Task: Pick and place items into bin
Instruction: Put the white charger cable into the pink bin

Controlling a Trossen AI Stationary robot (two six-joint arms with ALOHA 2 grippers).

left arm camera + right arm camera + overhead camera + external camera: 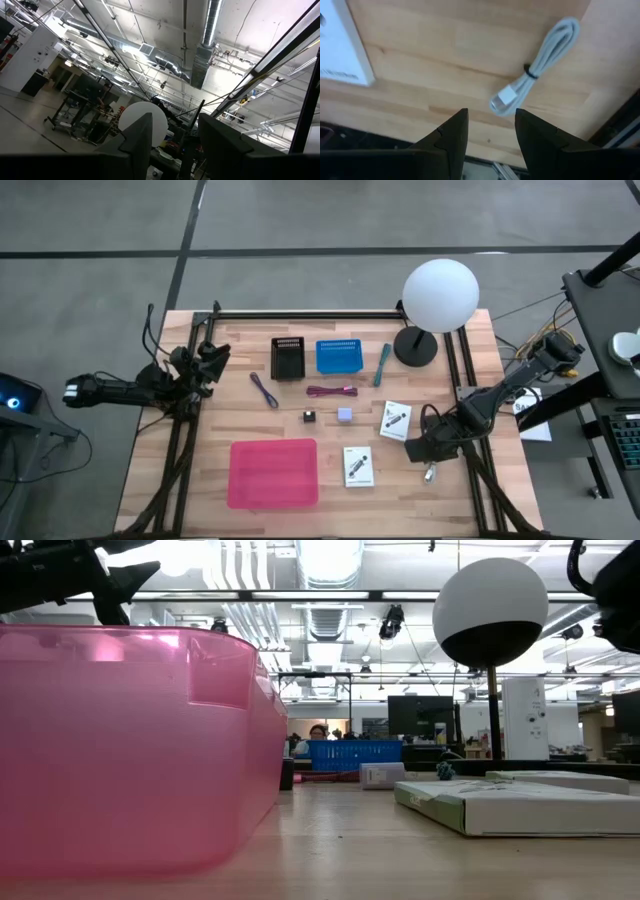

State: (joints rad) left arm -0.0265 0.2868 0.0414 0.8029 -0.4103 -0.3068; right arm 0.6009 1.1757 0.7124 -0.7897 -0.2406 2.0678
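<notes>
My right gripper (418, 450) is open and empty, hovering low over the table's right side. In the right wrist view (490, 125) its fingers stand just short of a pale grey bundled cable (540, 65), which lies flat on the wood and also shows in the high view (430, 472). Two white cards (395, 420) (358, 466), a black cube (309, 416), a lavender cube (344, 414), a maroon cable (332, 391), a purple strap (264, 390) and a teal pen-like tool (382, 365) lie on the table. The pink bin (273, 473) stands at the near side. My left gripper (210, 360) is open at the far left, tipped upward.
A black basket (288, 358) and a blue basket (339, 356) stand at the far side. A lamp with a white globe (440, 295) stands at the far right. Dark frame rails (465, 380) run along the table's edges. A person sits in the room beyond (318, 732).
</notes>
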